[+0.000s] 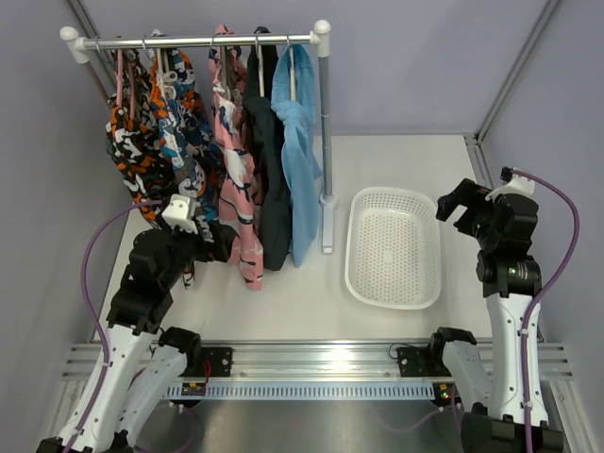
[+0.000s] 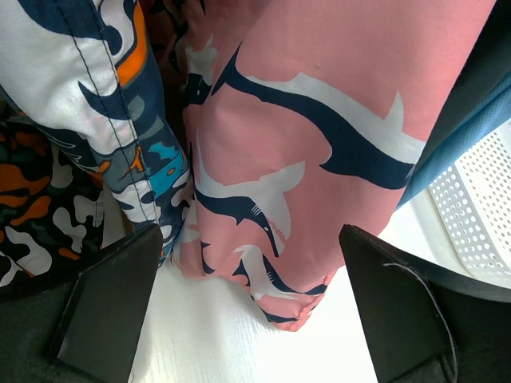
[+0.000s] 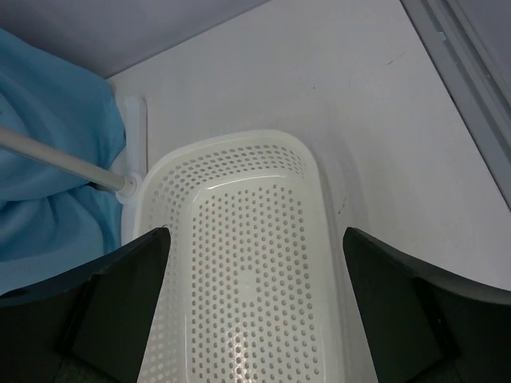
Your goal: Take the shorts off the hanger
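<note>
While on rail [image 1: 203,41], shorts [image 1: 300,160] lengthwise downward.

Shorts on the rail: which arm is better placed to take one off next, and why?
Probably left. The left claw, open, sits by the pink garment, next to the navy shorts. The right claw hangs beside the basket, beyond the post.
</note>
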Available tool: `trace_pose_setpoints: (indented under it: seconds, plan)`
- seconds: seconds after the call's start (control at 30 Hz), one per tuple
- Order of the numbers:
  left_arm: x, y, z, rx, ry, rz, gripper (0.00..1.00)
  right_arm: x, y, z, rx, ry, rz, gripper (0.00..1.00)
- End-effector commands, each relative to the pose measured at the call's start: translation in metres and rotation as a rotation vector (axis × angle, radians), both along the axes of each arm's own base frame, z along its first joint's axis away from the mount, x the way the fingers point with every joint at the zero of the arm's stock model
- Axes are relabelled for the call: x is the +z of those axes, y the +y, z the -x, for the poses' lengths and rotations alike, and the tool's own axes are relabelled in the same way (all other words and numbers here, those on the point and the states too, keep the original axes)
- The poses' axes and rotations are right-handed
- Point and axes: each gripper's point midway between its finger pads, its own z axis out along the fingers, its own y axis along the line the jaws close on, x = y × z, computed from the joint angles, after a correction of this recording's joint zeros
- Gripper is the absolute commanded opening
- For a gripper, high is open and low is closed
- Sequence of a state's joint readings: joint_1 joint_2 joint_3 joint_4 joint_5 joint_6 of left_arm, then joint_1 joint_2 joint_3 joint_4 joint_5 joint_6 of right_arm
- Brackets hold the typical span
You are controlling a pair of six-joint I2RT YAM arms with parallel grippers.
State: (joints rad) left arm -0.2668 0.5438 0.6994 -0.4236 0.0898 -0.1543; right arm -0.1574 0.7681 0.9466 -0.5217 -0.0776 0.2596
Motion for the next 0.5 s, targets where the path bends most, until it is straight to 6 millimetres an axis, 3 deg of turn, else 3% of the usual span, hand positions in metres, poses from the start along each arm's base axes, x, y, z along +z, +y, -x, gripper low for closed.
trace_pose_setpoints:
  seconds: [0.0, 0.13, 0.17, 0.23, 0.33, 0.37, 0.43, 0.47]
  plan:
    - [0.035, -0.002, -0.003, -0.01, -0.108, 0.021, 0.99, 0.024, 0.017, 0.006, 0.105, -0.081, 0.015, 0.99]
    - [0.045, -0.006, -0.001, -0.019, -0.125, 0.069, 0.99, 0.022, 0.053, 0.018, 0.34, -0.109, 0.028, 0.99]
    - [0.048, -0.01, 0.0, -0.032, -0.123, 0.097, 0.99, 0.022, 0.069, 0.026, 0.444, -0.127, 0.017, 0.99]
    - [0.065, -0.02, 0.009, -0.09, -0.128, 0.139, 0.99, 0.019, 0.08, 0.029, 0.543, -0.16, 0.065, 0.99]
    - [0.081, -0.027, 0.02, -0.109, -0.066, 0.202, 0.99, 0.003, 0.08, 0.03, 0.561, -0.122, 0.081, 0.99]
    - [0.109, -0.03, 0.027, -0.128, -0.098, 0.236, 0.99, 0.001, 0.077, 0.026, 0.55, -0.1, 0.085, 1.0]
    - [0.124, -0.037, 0.03, -0.158, -0.076, 0.258, 0.99, -0.007, 0.075, 0.025, 0.569, -0.06, 0.104, 1.0]
    - [0.15, -0.042, 0.036, -0.185, -0.107, 0.285, 0.99, -0.009, 0.076, 0.022, 0.585, -0.042, 0.105, 0.99]
